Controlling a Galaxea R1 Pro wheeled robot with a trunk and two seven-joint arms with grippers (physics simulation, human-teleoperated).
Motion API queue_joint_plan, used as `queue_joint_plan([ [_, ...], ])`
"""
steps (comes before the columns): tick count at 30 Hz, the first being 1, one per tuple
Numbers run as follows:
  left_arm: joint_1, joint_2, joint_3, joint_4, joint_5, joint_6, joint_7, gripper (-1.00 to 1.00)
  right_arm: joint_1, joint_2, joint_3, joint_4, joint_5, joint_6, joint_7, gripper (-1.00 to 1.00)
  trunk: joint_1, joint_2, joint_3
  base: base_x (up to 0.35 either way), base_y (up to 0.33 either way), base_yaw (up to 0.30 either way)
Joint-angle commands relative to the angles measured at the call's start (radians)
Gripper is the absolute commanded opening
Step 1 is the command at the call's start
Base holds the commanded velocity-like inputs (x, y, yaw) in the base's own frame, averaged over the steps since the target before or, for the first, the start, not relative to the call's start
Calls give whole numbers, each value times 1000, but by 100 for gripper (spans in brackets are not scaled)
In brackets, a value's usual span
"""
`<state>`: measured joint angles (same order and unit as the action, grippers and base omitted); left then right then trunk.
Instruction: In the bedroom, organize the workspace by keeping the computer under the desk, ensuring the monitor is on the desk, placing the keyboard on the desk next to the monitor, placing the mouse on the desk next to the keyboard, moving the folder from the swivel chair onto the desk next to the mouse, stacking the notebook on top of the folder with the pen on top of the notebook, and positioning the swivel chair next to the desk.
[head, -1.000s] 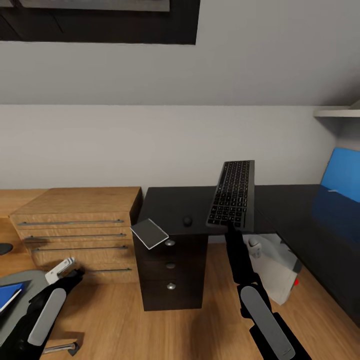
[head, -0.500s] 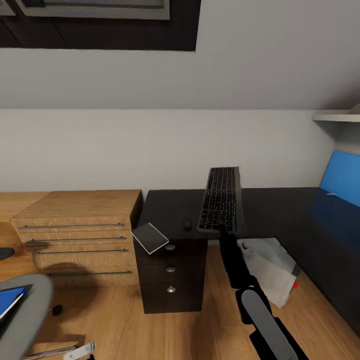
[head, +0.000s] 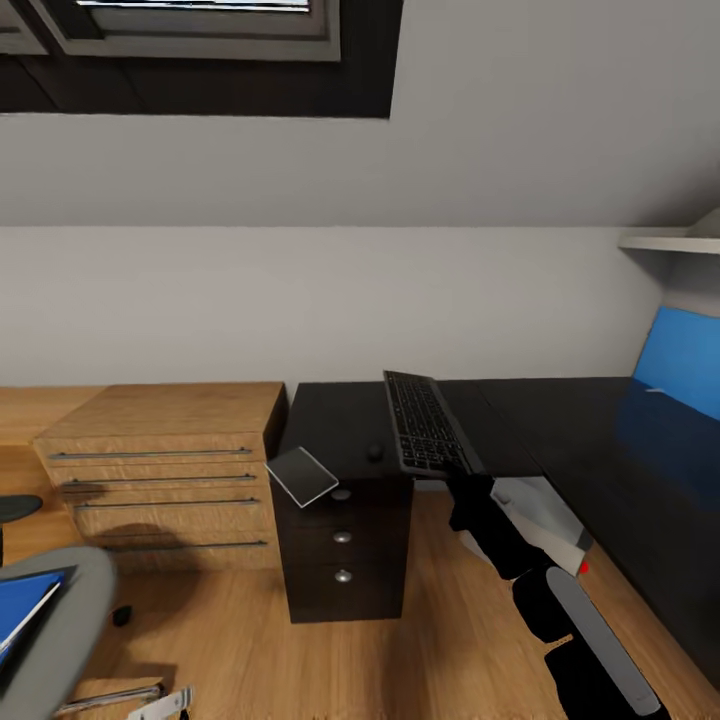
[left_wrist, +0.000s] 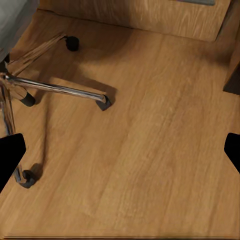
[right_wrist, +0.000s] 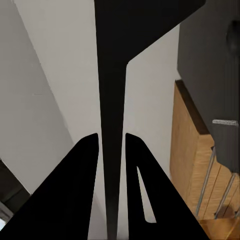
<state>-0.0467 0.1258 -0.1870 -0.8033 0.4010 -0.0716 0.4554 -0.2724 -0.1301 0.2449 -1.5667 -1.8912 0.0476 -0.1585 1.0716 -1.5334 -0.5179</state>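
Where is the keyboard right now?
In the head view, the keyboard is held in the right hand over the black desk, just right of the mouse.

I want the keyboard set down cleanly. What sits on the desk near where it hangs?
The mouse lies on the desk beside the keyboard, which the right tool holds; the notebook overhangs the front edge.

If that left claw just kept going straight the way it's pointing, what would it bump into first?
Most likely the bare oak floor. The left gripper, jaws spread wide, points down at open planks; the swivel chair's chrome legs lie off to one side of that line, though depth is hard to judge.
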Motion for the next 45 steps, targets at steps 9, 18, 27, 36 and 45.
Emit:
queue_joint_plan([
  [9,-1,0,-8,18,12,-14,11,100,-1,0,-16,-2,-1,21,-4,-100,-35,63,27,-303,-109,0],
  [18,-1,-2,-8,18,10,-14,11,100,-1,-1,-17,-3,1,18,-3,-100,-70,126,55,-271,-231,0],
  [27,-1,-3,-8,18,13,-14,11,100,-1,-2,-16,-3,1,19,-7,-100,-104,189,84,-283,-196,0],
  [36,-1,-3,-8,19,13,-15,11,100,-1,-3,-16,-3,1,20,-8,-100,-139,252,112,-334,-31,0],
  [45,-1,-2,-3,33,13,-15,11,100,-1,-9,-16,-3,1,18,-6,-100,-173,315,140,-337,-4,0],
])
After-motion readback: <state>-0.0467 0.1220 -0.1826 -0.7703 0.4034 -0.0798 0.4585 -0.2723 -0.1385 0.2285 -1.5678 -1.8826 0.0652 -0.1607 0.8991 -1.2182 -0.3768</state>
